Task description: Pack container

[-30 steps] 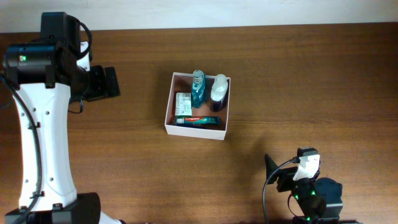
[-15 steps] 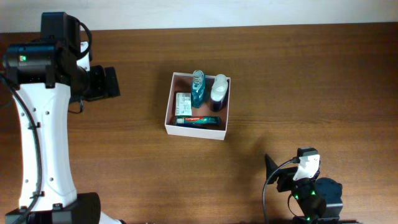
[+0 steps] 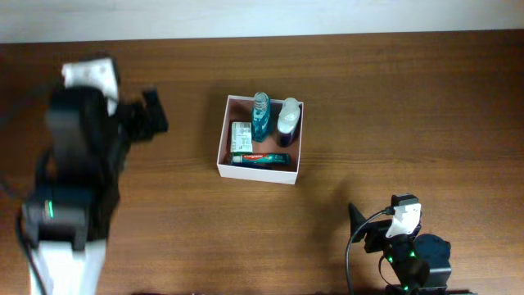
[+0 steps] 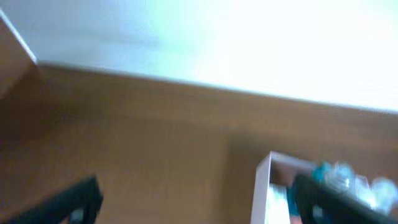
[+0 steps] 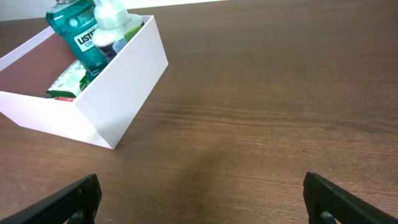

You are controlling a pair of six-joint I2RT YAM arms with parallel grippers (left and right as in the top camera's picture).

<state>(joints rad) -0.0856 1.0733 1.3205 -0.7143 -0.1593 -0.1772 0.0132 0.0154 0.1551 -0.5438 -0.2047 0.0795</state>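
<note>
The container (image 3: 255,172), a white square box with a pinkish-brown inside, stands mid-table. It holds a teal mouthwash bottle (image 3: 261,116), a white bottle (image 3: 287,119), a toothpaste tube (image 3: 260,159) and a white-green packet (image 3: 241,136). My left gripper (image 3: 152,115) is open and empty, left of the box and apart from it. The left wrist view is blurred, showing the box wall (image 4: 262,186) at lower right. My right gripper (image 3: 359,223) is open and empty near the front edge. The right wrist view shows the box (image 5: 118,74) far ahead on the left.
Brown wooden tabletop (image 3: 409,106) all around the box. A pale wall runs along the table's far edge (image 3: 262,16). The right arm's base (image 3: 409,262) sits at the front right.
My left arm is in motion and blurred; its body has swung toward the front and its gripper has risen slightly. The right arm and the box contents have not moved.
</note>
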